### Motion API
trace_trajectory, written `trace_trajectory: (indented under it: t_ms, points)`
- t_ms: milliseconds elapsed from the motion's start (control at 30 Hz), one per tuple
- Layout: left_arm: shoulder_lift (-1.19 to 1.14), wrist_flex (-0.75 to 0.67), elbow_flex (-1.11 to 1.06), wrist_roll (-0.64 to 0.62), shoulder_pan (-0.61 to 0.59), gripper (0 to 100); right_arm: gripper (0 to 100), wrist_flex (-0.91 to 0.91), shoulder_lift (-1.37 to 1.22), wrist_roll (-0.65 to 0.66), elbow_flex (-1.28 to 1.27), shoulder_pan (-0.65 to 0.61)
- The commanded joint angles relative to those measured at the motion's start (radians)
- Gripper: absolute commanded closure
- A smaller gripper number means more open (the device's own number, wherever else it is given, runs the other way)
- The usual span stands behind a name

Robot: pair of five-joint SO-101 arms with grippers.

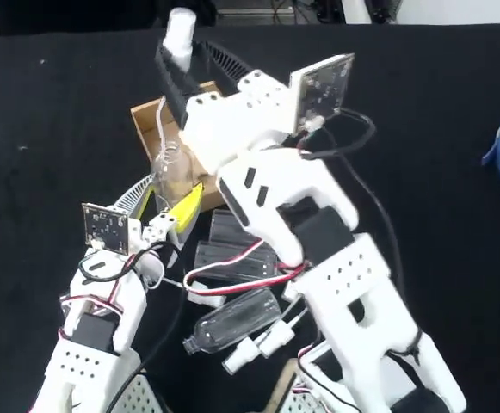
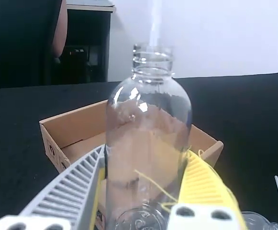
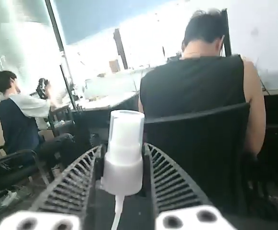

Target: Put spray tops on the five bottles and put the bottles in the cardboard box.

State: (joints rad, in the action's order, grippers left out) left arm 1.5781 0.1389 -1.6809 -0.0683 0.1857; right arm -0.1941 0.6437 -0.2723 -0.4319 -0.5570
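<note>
One bottle (image 2: 148, 120) in left tool (image 2: 146, 160) — cardboard box (image 2: 72, 125) behind, part hidden.

The left arm (image 1: 90, 348) and right arm (image 1: 327, 249) are white plastic, perforated with small holes, looped with red, white and black cables (image 1: 241, 277). Left fingers (image 2: 67, 191) are ribbed grey and yellow; right fingers (image 3: 172, 179) ribbed black.

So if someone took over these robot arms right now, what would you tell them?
Left gripper: shut on an upright, uncapped bottle by the cardboard box.
Right gripper: shut on a spray top, raised off the table.
Three more bottles and loose tops lie on the table.
Done: nothing capped that I can see.
Left: cap and box all five.
</note>
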Motion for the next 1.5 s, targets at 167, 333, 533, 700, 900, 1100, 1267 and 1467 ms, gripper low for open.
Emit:
trace_trajectory:
  t_ms: [167,333,533,700,900,1100,1267,1467]
  points:
    - [0.02,-0.003,-0.01,-0.002,0.005,97,98.8,0.032,0.012,0.083,0.054,0.021]
    - [0.02,-0.003,-0.01,-0.002,0.002,97,98.8,0.032,-0.058,0.08,0.044,0.035]
    - [0.02,-0.003,-0.01,-0.002,0.002,97,98.8,-0.012,-0.07,0.063,-0.008,0.0]
    - [0.02,-0.003,-0.01,-0.002,0.002,97,98.5,-0.132,0.004,0.064,-0.074,-0.02]
    - [0.02,-0.003,-0.01,-0.002,0.002,97,98.4,-0.276,0.024,0.064,-0.099,-0.021]
    - [0.02,-0.003,-0.01,-0.002,0.002,97,89.4,-0.376,0.028,0.195,-0.096,-0.127]
    - [0.02,-0.003,-0.01,-0.002,0.002,97,86.1,-0.376,0.031,0.244,-0.097,-0.161]
    - [0.02,-0.003,-0.012,-0.002,0.002,97,87.7,-0.387,0.093,0.249,-0.099,-0.138]
